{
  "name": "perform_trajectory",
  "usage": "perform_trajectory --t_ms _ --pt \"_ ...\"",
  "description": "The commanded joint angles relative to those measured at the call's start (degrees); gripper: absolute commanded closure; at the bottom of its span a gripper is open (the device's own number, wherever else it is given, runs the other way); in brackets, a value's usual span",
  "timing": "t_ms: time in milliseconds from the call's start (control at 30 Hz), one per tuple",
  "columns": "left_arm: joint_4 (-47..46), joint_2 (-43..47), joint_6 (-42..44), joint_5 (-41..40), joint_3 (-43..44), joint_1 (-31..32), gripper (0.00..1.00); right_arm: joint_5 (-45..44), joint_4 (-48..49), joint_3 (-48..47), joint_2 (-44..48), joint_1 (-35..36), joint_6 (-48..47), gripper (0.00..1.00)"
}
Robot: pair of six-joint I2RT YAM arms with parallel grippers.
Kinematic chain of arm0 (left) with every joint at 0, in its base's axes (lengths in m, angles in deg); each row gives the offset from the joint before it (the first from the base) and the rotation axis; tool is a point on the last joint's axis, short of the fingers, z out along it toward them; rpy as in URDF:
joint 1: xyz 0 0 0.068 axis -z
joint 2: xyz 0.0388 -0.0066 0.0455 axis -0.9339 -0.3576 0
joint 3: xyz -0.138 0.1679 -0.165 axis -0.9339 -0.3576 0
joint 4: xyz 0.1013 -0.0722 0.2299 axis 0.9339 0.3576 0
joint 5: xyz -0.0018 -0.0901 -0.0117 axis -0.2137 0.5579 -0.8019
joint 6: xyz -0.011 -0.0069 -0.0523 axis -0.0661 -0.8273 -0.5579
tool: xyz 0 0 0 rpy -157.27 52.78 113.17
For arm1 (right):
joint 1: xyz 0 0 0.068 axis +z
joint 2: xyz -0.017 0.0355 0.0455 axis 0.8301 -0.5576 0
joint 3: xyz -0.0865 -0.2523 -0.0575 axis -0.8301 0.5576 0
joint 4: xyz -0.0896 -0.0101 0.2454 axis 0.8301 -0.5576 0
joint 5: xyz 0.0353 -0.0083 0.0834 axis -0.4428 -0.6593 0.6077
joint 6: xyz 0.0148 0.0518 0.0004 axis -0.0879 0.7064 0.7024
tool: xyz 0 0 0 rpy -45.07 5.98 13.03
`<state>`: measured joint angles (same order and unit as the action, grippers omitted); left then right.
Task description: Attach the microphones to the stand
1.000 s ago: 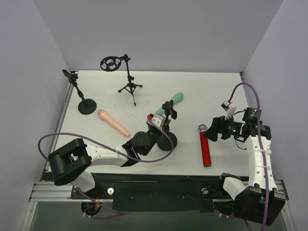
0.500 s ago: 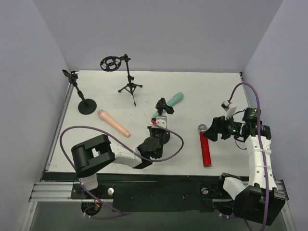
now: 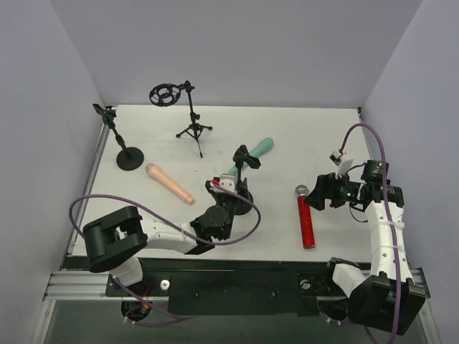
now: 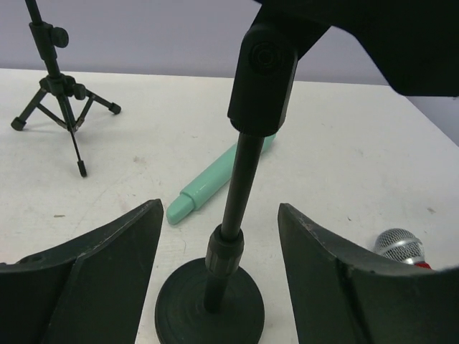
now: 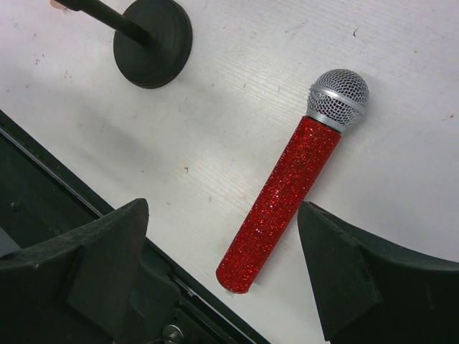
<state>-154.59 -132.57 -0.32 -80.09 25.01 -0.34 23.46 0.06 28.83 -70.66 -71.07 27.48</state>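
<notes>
The round-base stand [image 4: 224, 215] rises between the jaws of my left gripper [image 4: 219, 209], which are open and apart from its pole; from above, the left gripper [image 3: 233, 193] sits at the stand [image 3: 242, 204]. The mint-green microphone [image 4: 215, 183] [image 3: 259, 150] lies on the table behind that stand. The peach-pink microphone [image 3: 169, 183] lies to the left. The glittery red microphone [image 5: 287, 186] [image 3: 305, 218] lies flat under my open right gripper [image 5: 222, 211] [image 3: 319, 193], untouched.
A tripod stand [image 3: 192, 129] with a ring mount [image 3: 165, 94] stands at the back. Another round-base stand [image 3: 129, 158] is at the far left. The black front rail [image 3: 237, 276] runs along the near edge. Side walls close in both sides.
My left gripper, shut on the stand's pole before, has opened and let it go; the left arm's elbow swung back to the left. The right arm has not moved.
</notes>
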Motion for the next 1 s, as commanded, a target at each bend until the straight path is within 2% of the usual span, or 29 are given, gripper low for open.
perform_trajectory --t_ms 0,100,133,167,200,267,433,567,700,833,967 --pt "8.35 9.83 -7.36 7.61 -3.76 0.73 0.23 -2.50 1.02 0.57 0.16 -0.24 0.48 0.20" --pt "18.07 16.61 -10.89 14.91 -7.53 0.73 0.22 -5.40 2.25 0.74 0.25 0.02 1.88 0.21" --pt "20.55 20.46 -12.72 18.06 -7.98 0.64 0.20 -8.28 2.69 0.74 0.25 0.54 2.41 0.21" --pt "26.84 22.24 -13.79 19.92 -8.42 0.55 0.16 -9.70 3.13 0.66 -0.10 0.98 3.11 0.21" --pt "29.00 25.82 -14.15 25.07 -8.60 0.12 0.15 -13.37 3.39 0.48 -0.27 2.20 3.56 0.21" --pt "34.54 30.32 -14.84 30.19 -9.82 -0.24 0.14 -20.39 3.57 -0.39 -2.63 5.27 4.61 0.21" --pt "44.47 39.56 -19.41 33.82 -13.25 -1.91 0.10 -35.53 6.99 -2.06 -8.70 12.48 11.53 0.20" --pt "46.68 46.93 -22.75 33.12 -17.11 -2.52 0.10 -46.51 10.16 -3.03 -13.89 16.87 17.86 0.19" --pt "47.47 51.25 -24.25 32.68 -20.02 -2.70 0.10 -46.55 11.05 -5.49 -19.51 19.17 24.55 0.21" --pt "48.79 53.19 -24.87 32.07 -21.34 -2.79 0.10 -43.12 11.13 -7.60 -24.70 20.76 27.29 0.24" --pt "49.14 54.07 -25.05 31.80 -21.78 -2.88 0.10 -44.16 10.78 -8.92 -28.83 22.69 28.43 0.27"
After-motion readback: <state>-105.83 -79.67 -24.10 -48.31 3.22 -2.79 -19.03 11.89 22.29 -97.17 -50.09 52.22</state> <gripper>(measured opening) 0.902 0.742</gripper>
